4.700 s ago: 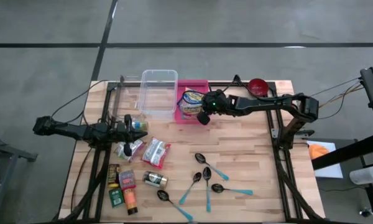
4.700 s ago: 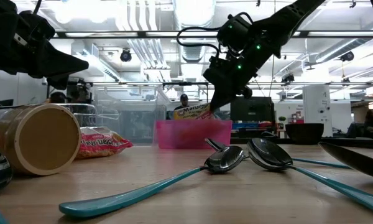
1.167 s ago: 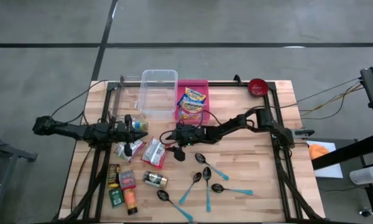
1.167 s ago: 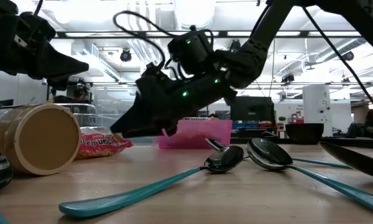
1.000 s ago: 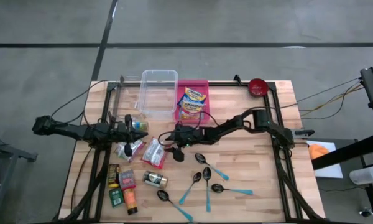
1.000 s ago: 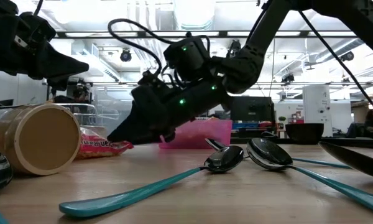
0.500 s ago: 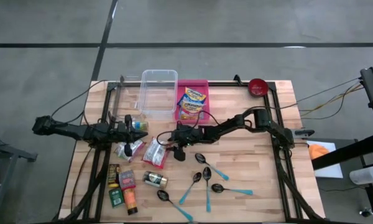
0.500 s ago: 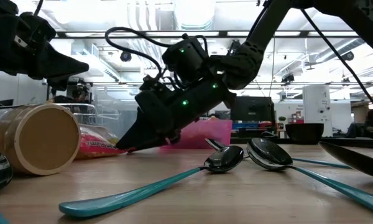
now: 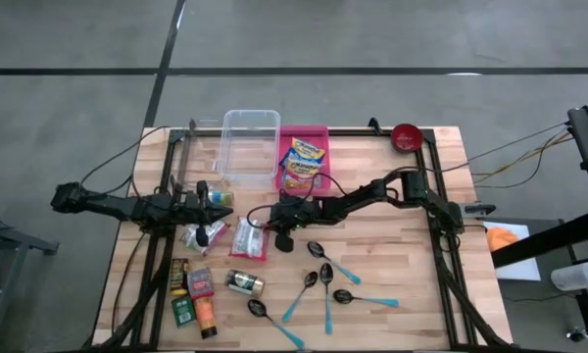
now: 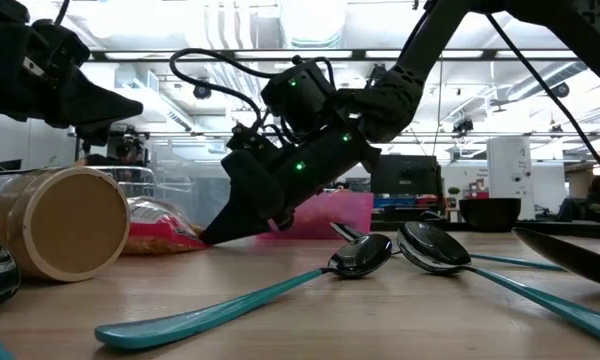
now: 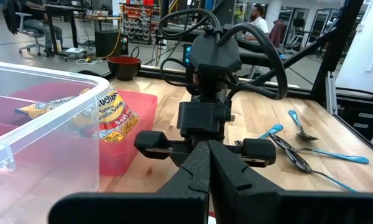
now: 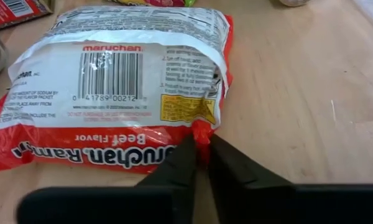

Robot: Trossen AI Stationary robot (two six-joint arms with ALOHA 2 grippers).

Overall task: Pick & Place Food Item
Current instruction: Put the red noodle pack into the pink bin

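A red-and-white ramen packet point(image 9: 247, 238) lies flat on the wooden table, barcode side up in the right wrist view point(image 12: 112, 93). My right gripper point(image 9: 266, 229) reaches in from the table's right and is shut on the packet's edge; the low view shows its fingertips point(image 10: 215, 235) down at the table top. A second, yellow noodle packet point(image 9: 302, 160) lies in the pink bin point(image 9: 320, 132) at the far edge. My left gripper point(image 9: 218, 199) waits shut, above the table's left side, touching nothing. My right gripper pinches the packet's red sealed edge point(image 12: 202, 132) between its two fingertips, on the side facing the table's right. The fingers slant down from the table's right. The packet lies on the table.
A clear plastic tub point(image 9: 250, 147) stands left of the pink bin. Several teal-handled spoons point(image 9: 325, 279) lie near the front middle. A jar point(image 10: 65, 222), a can point(image 9: 243, 282) and small packs point(image 9: 191, 289) lie front left. A red bowl point(image 9: 406, 135) sits at the back right.
My right gripper has tipped further down and shut on the ramen packet's edge, after standing open at that edge. The packet stays on the table.
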